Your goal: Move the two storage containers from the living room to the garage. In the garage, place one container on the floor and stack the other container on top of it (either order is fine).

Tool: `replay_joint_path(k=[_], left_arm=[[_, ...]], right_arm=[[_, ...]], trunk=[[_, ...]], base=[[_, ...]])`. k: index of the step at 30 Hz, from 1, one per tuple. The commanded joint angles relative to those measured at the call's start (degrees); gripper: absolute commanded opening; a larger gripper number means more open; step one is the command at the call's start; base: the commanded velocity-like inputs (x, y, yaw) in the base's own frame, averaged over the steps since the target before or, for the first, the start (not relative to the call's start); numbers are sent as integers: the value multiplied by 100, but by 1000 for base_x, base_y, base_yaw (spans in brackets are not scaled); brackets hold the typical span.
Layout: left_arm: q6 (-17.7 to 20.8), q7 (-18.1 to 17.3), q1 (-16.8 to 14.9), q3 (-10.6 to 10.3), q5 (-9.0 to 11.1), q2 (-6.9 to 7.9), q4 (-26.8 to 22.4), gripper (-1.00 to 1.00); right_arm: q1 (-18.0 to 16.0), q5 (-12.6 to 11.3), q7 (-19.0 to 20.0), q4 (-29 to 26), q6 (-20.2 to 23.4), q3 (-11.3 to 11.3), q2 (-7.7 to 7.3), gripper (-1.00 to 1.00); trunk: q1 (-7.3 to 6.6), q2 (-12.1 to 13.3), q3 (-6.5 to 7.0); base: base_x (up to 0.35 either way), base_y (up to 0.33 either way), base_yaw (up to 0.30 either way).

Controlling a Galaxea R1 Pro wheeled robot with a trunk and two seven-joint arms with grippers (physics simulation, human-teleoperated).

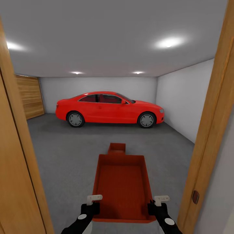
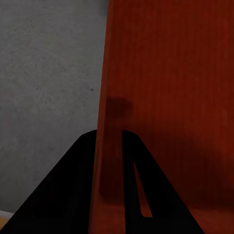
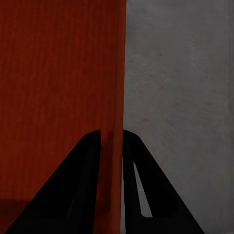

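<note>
You carry one storage container between both pincers: the left pincer is clamped on its left wall, the right pincer on its right wall. Its thin, faintly ribbed orange-red walls may flex, so keep it level. The second container sits ahead on rough grey concrete floor; line up squarely over it, past the wooden door frame.

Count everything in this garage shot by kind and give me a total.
Storage containers: 2, the held container and the far container on the floor
Red car: 1
Grippers: 2, left gripper and right gripper
Total: 5
</note>
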Motion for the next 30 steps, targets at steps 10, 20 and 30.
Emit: replay_joint_path(k=[10, 20, 30], left_arm=[[-7, -20, -11, 80, -21, -9, -243, -100], [-7, -20, -10, 80, -24, -9, -243, -100], [-7, -22, -11, 80, -22, -9, -243, -100]], right_arm=[[5, 51, 7, 14, -17, 152, 5, -100], [5, 51, 5, 14, -17, 152, 7, -100], [5, 51, 7, 14, -17, 152, 6, -100]], trunk=[[4, -3, -3], [4, -3, -3], [4, -3, -3]], base=[[164, 0, 0], [42, 0, 0], [44, 0, 0]])
